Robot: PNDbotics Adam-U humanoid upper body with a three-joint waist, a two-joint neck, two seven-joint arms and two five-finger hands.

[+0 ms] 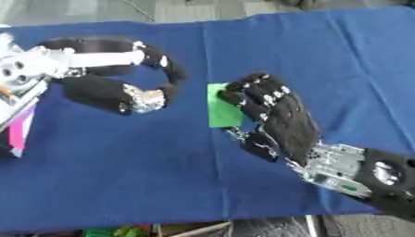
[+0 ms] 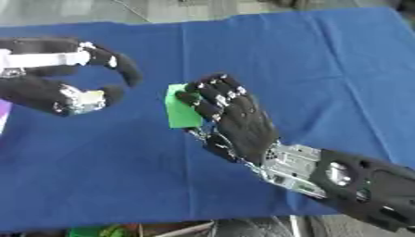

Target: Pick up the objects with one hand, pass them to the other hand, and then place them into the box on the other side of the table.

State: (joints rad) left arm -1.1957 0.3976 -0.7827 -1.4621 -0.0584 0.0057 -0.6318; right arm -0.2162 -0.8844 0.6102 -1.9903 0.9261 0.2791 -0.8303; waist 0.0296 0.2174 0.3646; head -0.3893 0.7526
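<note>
Right hand [image 1: 275, 115] curls round a green block [image 1: 220, 109], seemingly unlabelled; at nine o'clock, left hand [image 1: 113, 88] hovers half-curled, holding nothing, over the blue worktop [image 1: 122, 162].

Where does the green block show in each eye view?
Left eye view: green block just right of centre, at the curled fingertips of the right robot hand.
Right eye view: the block sits left of centre, against the same fingertips.
Shared landmark: the left robot hand, curled and holding nothing, to the block's left on the blue cloth.
</note>
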